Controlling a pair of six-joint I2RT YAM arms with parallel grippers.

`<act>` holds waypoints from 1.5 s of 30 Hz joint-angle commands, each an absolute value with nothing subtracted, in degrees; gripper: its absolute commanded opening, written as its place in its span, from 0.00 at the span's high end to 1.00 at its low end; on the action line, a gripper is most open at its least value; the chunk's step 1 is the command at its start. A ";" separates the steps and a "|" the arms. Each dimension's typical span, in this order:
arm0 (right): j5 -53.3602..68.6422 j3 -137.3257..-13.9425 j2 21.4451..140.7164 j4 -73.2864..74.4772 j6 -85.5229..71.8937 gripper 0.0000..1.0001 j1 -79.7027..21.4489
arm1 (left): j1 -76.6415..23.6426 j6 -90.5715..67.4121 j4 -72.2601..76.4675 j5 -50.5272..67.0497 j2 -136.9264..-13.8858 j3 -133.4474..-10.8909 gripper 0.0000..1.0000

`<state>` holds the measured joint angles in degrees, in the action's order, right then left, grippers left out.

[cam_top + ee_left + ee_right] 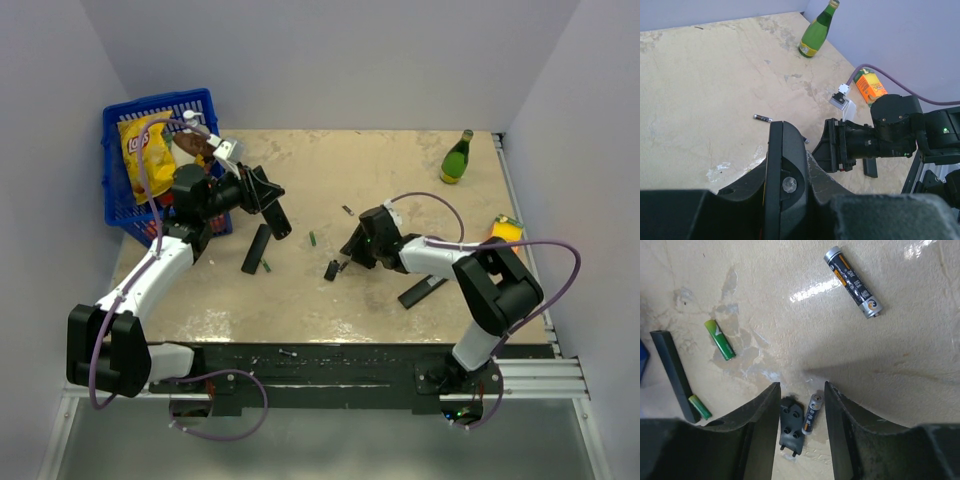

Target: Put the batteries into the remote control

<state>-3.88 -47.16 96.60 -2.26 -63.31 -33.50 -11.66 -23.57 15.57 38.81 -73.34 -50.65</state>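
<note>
My left gripper [268, 200] is shut on the remote control [277, 218], holding it above the table's left half. In the left wrist view the remote control [790, 160] shows end-on with its round clear emitter facing the camera. My right gripper [802, 390] stands open over the table's middle. Between its fingers lie a dark-grey battery [811, 414] and the small black back cover [791, 425], touching neither finger. A second dark-grey battery [854, 281] lies farther off on the table, also seen as the battery [762, 118] and the battery [347, 210].
A slim black remote [256, 248] lies left of centre with two green batteries [720, 340] [700, 407] near it. Another black remote [422, 291] lies under the right arm. A blue basket [120, 190] stands back left, a green bottle [457, 158] and orange carton [507, 228] at right.
</note>
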 commanded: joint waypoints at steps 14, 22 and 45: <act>-12.64 -56.77 99.67 14.49 -51.33 0.65 -38.40 | -11.69 -24.26 18.54 39.64 -72.51 -50.19 1.00; -20.30 -59.94 96.86 20.20 -49.48 0.61 -39.20 | -11.69 -24.52 18.81 39.99 -72.25 -50.19 1.00; -13.01 -52.21 95.27 22.23 -59.06 0.71 -40.52 | -12.39 -23.29 17.84 38.94 -72.07 -50.18 1.00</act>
